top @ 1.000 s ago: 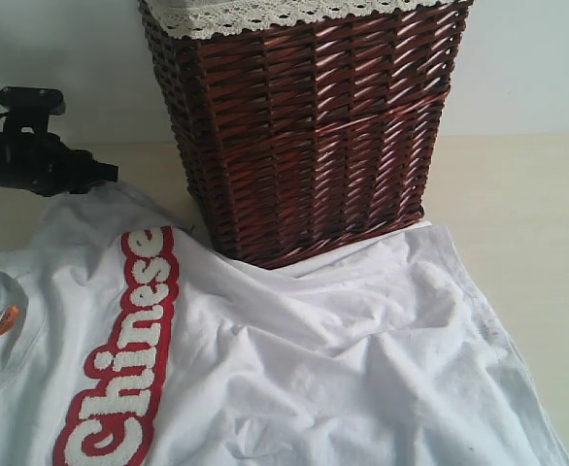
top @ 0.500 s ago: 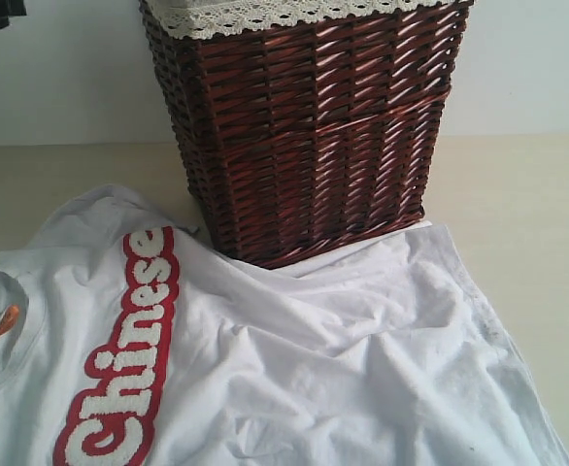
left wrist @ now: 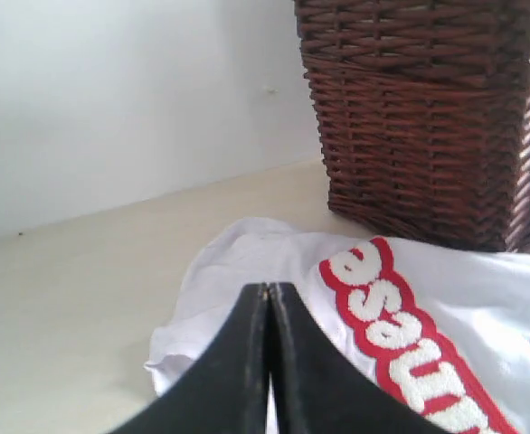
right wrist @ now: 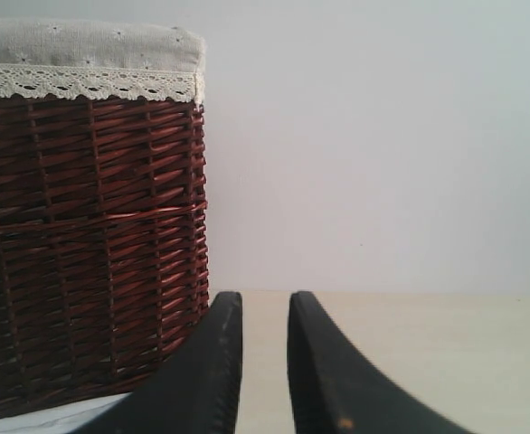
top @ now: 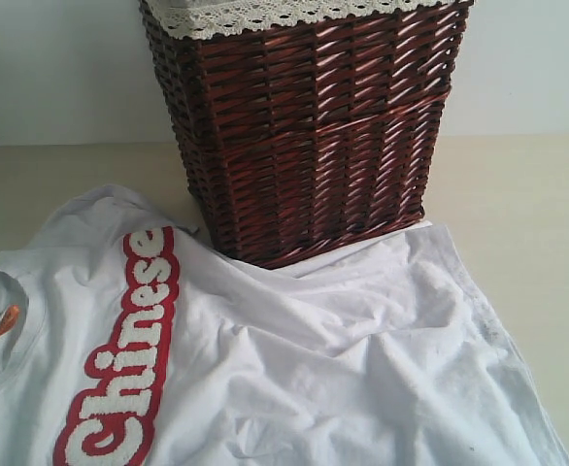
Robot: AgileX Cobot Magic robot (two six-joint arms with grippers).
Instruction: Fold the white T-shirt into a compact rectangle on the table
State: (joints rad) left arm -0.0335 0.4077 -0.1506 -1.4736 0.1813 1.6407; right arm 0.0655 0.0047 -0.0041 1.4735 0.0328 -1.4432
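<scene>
found left gripper (left wrist: 268, 287) pinched fully together on nothing, close by a sleeve of white t-shirt (top: 314, 359). found right gripper (right wrist: 265, 297) narrowly parted, empty. saw shirt spread rumpled, lettering up, across near table (top: 518, 214), far edge touching wicker basket (top: 304, 126); could not see inside basket.

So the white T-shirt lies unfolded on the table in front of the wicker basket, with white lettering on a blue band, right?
Not quite: the lettering sits on a red band, not blue, as the exterior view shows. The white T-shirt, table and wicker basket are as you say.
</scene>
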